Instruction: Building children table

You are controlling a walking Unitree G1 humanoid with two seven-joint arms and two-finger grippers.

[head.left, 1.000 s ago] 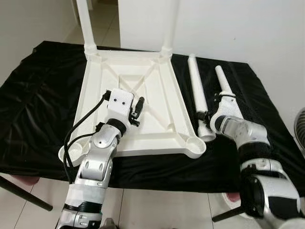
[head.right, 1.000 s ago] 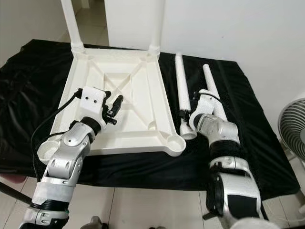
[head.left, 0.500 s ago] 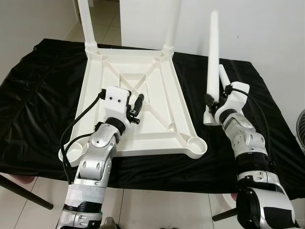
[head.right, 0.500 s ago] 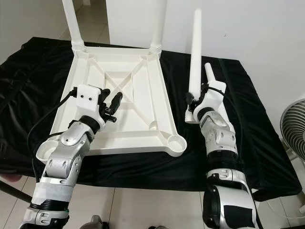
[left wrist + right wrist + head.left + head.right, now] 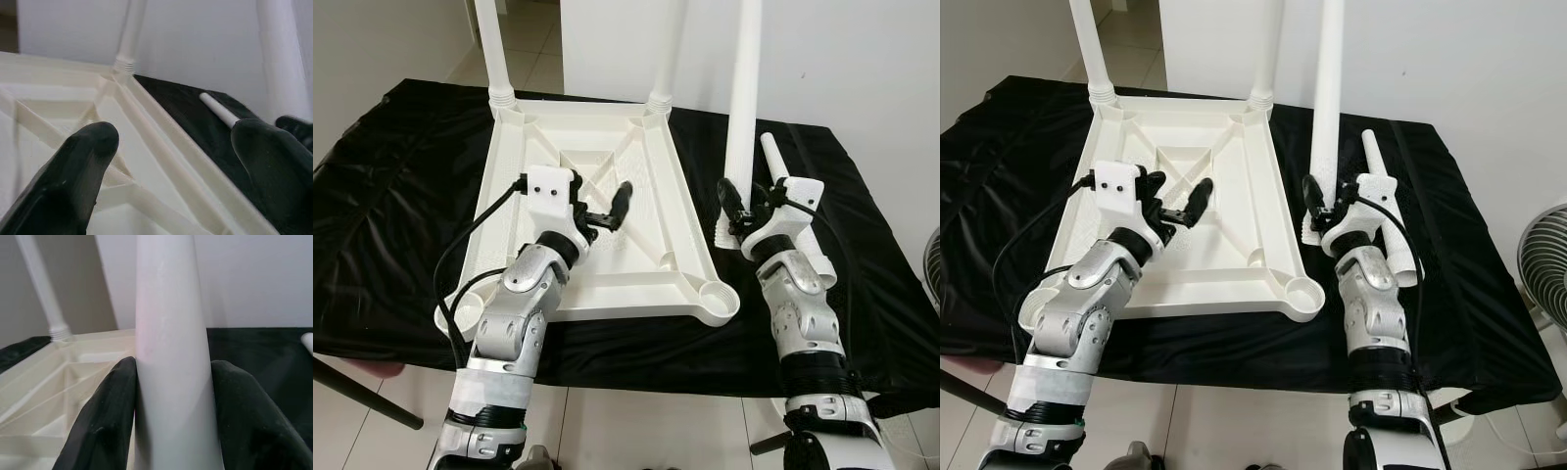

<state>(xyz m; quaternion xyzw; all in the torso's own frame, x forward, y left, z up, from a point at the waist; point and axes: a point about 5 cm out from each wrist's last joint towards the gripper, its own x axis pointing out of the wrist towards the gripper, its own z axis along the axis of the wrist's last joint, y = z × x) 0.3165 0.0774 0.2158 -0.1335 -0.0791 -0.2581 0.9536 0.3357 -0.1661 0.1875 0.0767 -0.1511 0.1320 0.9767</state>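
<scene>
While the upturned tabletop (image 5: pixel 597 220) fills the middle of the black-draped worktop (image 5: pixel 391 215), bare cloth stays free to its right, where a loose leg (image 5: pixel 781 181) lies. The right end effector (image 5: pixel 741 208) pinches another leg (image 5: pixel 741 108) upright, nearer the tabletop's right edge than before. The left end effector (image 5: pixel 600 211), fingers spread, hovers over the tabletop, now farther in.

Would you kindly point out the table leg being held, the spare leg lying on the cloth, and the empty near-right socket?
held table leg (image 5: pixel 741 117), left eye view, mid shaft
spare leg (image 5: pixel 771 157), left eye view, upper end
empty socket (image 5: pixel 718 299), left eye view, rim
</scene>
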